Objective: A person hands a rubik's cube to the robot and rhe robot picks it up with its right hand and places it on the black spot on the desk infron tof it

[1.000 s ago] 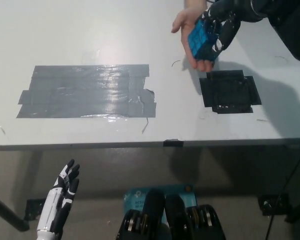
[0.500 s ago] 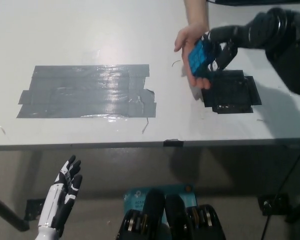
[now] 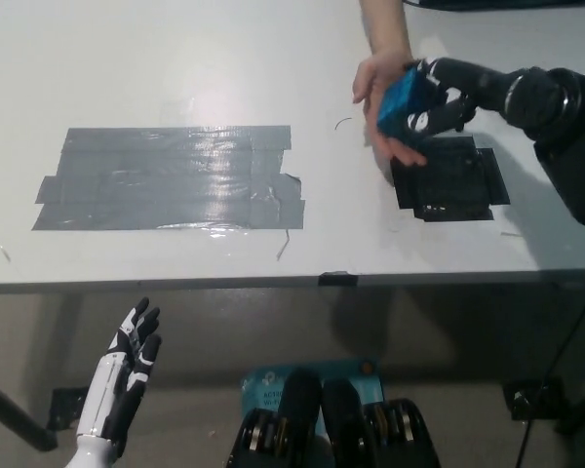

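A blue Rubik's cube (image 3: 402, 100) lies in a person's open palm (image 3: 380, 97) above the white desk, just over the top left corner of the black spot (image 3: 448, 178). My black right hand (image 3: 441, 97) reaches in from the right and its fingers are wrapped around the cube's right side and top. The person's hand still supports the cube from the left and below. My white left hand (image 3: 123, 385) rests open below the desk edge at the lower left.
A wide patch of grey tape (image 3: 171, 178) covers the left middle of the desk (image 3: 175, 68). The desk's front edge (image 3: 292, 283) runs across the picture, with a small black clip (image 3: 337, 279) on it. The person's forearm (image 3: 382, 24) enters from the top.
The person's hand and the cube moved down and slightly right toward the black spot. My right arm swung lower, and its fingers have closed further around the cube.
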Robot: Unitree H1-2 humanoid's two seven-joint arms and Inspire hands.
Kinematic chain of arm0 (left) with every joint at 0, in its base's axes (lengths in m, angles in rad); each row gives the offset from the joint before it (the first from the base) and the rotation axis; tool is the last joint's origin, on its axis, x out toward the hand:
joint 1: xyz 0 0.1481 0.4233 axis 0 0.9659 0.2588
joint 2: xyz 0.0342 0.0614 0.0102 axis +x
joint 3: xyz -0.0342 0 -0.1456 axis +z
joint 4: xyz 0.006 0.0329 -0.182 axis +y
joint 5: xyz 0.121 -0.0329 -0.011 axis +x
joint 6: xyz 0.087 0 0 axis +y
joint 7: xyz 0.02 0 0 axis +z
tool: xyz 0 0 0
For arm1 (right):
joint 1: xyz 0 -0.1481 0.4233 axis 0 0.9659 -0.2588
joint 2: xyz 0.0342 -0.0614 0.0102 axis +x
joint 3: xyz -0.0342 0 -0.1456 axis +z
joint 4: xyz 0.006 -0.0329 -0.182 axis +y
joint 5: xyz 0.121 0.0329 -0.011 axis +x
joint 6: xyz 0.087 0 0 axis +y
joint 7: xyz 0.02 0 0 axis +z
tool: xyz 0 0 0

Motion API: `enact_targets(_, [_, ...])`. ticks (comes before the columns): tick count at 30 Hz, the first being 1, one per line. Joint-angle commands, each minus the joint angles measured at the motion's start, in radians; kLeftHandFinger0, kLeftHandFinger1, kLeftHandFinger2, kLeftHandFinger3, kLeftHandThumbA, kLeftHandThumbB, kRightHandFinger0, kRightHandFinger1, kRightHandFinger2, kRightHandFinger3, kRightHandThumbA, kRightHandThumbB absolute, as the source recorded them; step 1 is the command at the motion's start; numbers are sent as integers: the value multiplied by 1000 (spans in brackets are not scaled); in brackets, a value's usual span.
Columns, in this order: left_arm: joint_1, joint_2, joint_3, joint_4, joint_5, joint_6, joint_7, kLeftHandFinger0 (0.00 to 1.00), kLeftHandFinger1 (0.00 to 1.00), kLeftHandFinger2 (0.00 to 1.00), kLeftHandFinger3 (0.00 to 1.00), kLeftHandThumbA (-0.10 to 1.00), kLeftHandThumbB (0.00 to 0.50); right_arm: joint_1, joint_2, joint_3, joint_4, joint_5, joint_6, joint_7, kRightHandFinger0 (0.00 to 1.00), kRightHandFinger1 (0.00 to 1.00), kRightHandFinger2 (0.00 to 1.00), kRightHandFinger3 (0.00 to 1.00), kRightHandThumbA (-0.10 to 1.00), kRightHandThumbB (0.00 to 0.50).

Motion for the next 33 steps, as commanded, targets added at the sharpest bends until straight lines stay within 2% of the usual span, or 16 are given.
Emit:
enact_targets(1, [-8,1,3,-27,1,1,4,953,1000,1000,1000,903,104,-64,-76,-117,25,35,-154,-236,350,749,1000,959,-100,195])
enact_targets(5, [-4,-2,4,-26,-5,-5,3,942,1000,1000,1000,888,77,-62,-92,-186,22,56,-132,-263,243,689,1000,1000,-100,161])
enact_targets(6, [-4,-2,5,-22,-5,-8,4,940,1000,1000,1000,883,79,-61,-100,-195,17,45,-142,-282,237,703,997,991,-100,175])
enact_targets(9, [-7,-2,7,-18,-5,-7,6,933,1000,1000,1000,882,91,-59,-120,-211,-2,27,-146,-304,296,723,1000,1000,-100,154])
enact_targets(12, [-2,-2,6,-16,2,-6,8,933,1000,1000,1000,884,95,-40,-129,-234,-14,42,-164,-295,249,702,1000,1000,-100,189])
enact_targets(14, [-1,-2,4,-17,6,-6,8,934,1000,1000,1000,884,85,-25,-128,-251,-3,57,-178,-295,275,708,1000,1000,-100,194])
enact_targets(16, [2,-3,2,-16,8,-11,8,927,1000,1000,1000,880,64,4,-126,-262,-21,63,-183,-286,210,587,904,919,-100,190])
enact_targets(17, [2,-5,2,-17,8,-10,9,923,1000,1000,1000,882,73,17,-122,-266,-38,62,-155,-284,244,621,934,928,-100,186])
enact_targets(18, [2,-5,3,-18,7,-9,9,915,1000,1000,1000,887,83,34,-117,-272,-43,69,-156,-282,220,578,888,904,-100,186])
enact_targets(22, [-2,-4,5,-17,10,-7,10,898,1000,1000,1000,889,75,85,-84,-303,-53,91,-138,-305,171,568,922,962,-100,192])
enact_targets(23, [-3,-5,5,-17,12,-7,11,893,1000,1000,1000,889,67,92,-80,-302,-59,84,-129,-312,390,674,934,964,-100,192])
enact_targets(24, [-5,-5,5,-18,14,-8,12,891,1000,1000,1000,889,66,100,-74,-301,-67,73,-116,-321,551,653,929,974,-100,192])
enact_targets(25, [-5,-5,5,-20,11,-4,10,890,1000,1000,1000,890,67,115,-57,-302,-75,70,-97,-329,796,644,920,986,-100,176])
enact_targets(27, [-7,-4,5,-20,10,-8,8,887,1000,1000,1000,890,79,139,-27,-308,-80,84,-85,-327,356,561,916,989,-100,172])
enact_targets(29, [-10,-7,3,-11,12,-19,11,873,1000,1000,1000,891,78,159,-2,-310,-65,94,-113,-335,190,489,839,941,-100,182])
enact_targets(33, [-11,-7,2,-20,16,-7,11,859,1000,1000,1000,894,78,193,42,-287,-38,84,-163,-348,156,511,855,946,-100,183])
